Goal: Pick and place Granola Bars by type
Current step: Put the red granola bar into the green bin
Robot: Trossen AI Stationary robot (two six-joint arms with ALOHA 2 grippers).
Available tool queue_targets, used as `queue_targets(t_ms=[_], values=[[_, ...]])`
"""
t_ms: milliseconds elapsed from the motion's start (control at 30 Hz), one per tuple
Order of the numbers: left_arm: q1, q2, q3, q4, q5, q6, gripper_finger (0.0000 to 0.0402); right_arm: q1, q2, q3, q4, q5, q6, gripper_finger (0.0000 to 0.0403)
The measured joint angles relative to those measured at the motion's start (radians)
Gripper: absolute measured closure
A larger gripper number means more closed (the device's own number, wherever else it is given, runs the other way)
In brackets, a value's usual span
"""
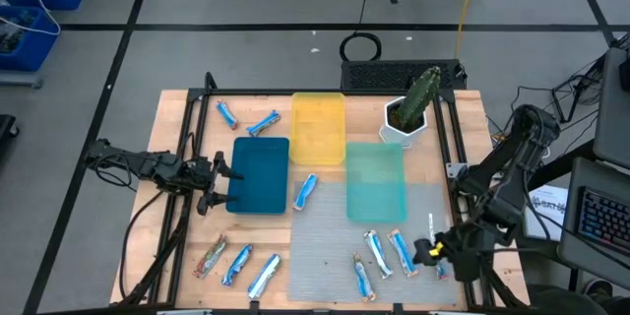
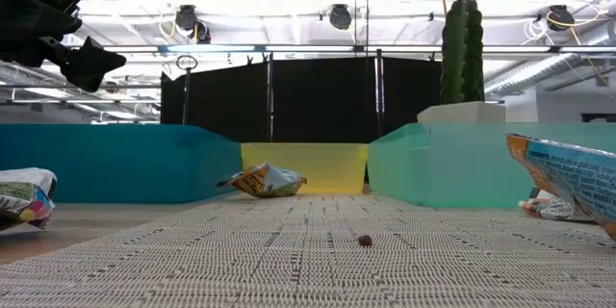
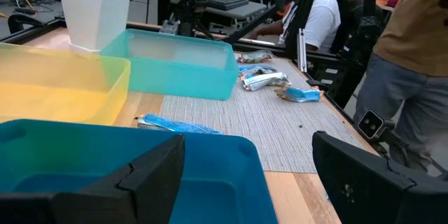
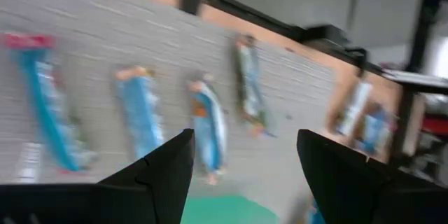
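We see the left gripper (image 1: pixel 219 185) at the bench's (image 1: pixel 177 138) left edge, jaws open and empty, just beside the blue tray (image 1: pixel 258 174). Granola Bars (image 1: pixel 236 265) lie scattered: two near the far-left corner, three near the near-left corner, one between the blue tray and the teal tray (image 1: pixel 375 182), several on the grey mat (image 1: pixel 325 256) toward the near-right corner. Yellow tray (image 1: pixel 318 128) and potted cactus (image 1: pixel 413 108) sit at the far edge. Right gripper (image 1: pixel 425 249) hovers over the near-right bars, jaws open, empty.
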Motion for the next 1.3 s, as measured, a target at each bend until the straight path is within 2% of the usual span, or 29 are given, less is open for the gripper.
queue_targets(t_ms=[400,500,1067,1300], values=[[0.0,0.0,0.0,0.0,0.0,0.0,0.0091,0.102,0.024,0.0,-0.142,-0.187,0.02,0.0161],[0.0,0.0,0.0,0.0,0.0,-0.001,0.0091,0.111,0.039,-0.012,-0.127,-0.213,0.026,0.0161],[0.0,0.0,0.0,0.0,0.0,-0.001,0.0091,0.113,0.084,-0.24,0.043,-0.217,0.022,0.0161],[0.0,0.0,0.0,0.001,0.0,0.0,0.0091,0.112,0.124,-0.289,0.109,-0.215,0.022,0.0161]])
